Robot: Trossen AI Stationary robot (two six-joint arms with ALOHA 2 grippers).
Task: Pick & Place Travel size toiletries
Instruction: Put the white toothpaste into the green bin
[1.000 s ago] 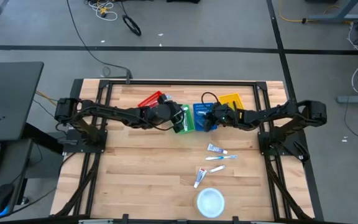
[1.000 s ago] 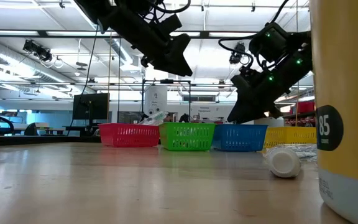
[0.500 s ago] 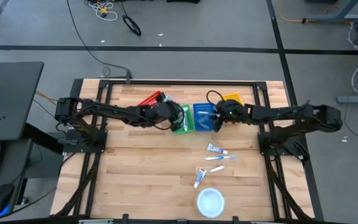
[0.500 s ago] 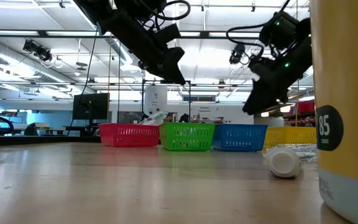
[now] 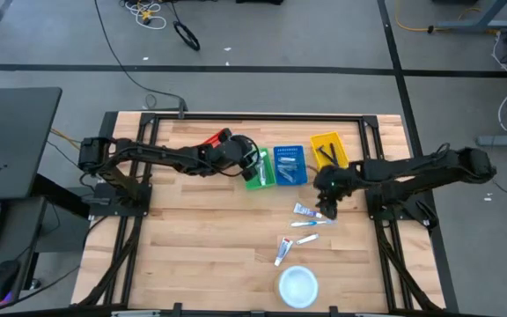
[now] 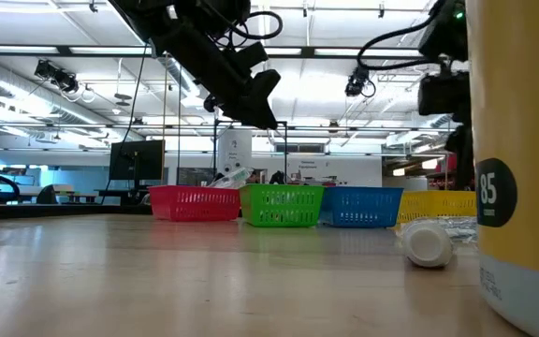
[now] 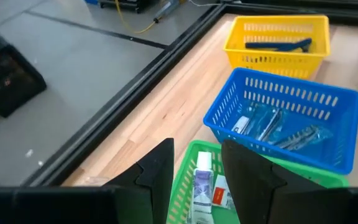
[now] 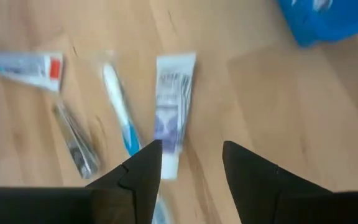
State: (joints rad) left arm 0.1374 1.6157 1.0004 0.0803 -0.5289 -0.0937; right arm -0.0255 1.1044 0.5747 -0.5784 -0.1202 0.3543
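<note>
Toiletries are spread between the baskets and the open counter. One white tube lies on the wood right of centre, with a toothbrush just beside it on its near side; a nail clipper and a second tube lie nearer still, close to the white disc. The right tool is held above the first tube, its jaws apart and empty. A tube is seen in the green basket, clear-wrapped items in the blue basket, and a dark razor in the yellow basket. The left tool is poised over the green basket, open and holding nothing. A red basket stands at the left end of the row.
</note>
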